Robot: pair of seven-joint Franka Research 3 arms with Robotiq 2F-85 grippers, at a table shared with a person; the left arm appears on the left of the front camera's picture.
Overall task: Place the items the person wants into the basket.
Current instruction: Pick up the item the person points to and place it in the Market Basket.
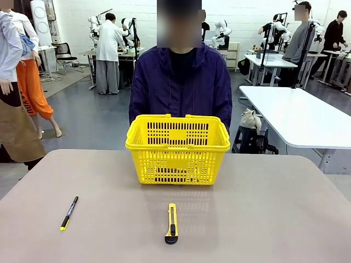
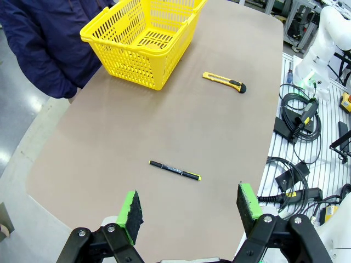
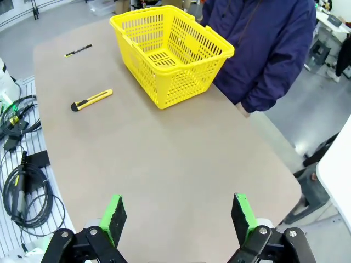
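The yellow basket [image 1: 177,149] stands at the table's far middle, right in front of the person [image 1: 181,82]; what I see of its inside in the right wrist view [image 3: 164,52] is bare. Which items the person wants is not shown yet. A yellow-and-black utility knife [image 1: 172,223] lies near the front middle, and a black pen with a yellow end [image 1: 69,212] lies at the front left. My left gripper [image 2: 190,207] hangs open above the table with the pen [image 2: 175,170] beyond its green pads. My right gripper [image 3: 178,215] is open over bare tabletop, holding nothing.
The person's hand [image 3: 243,109] hangs by the far table edge. Cables and boxes [image 2: 296,120] lie off the table's near side. A white table [image 1: 301,115] and a bag [image 1: 251,131] stand at the back right.
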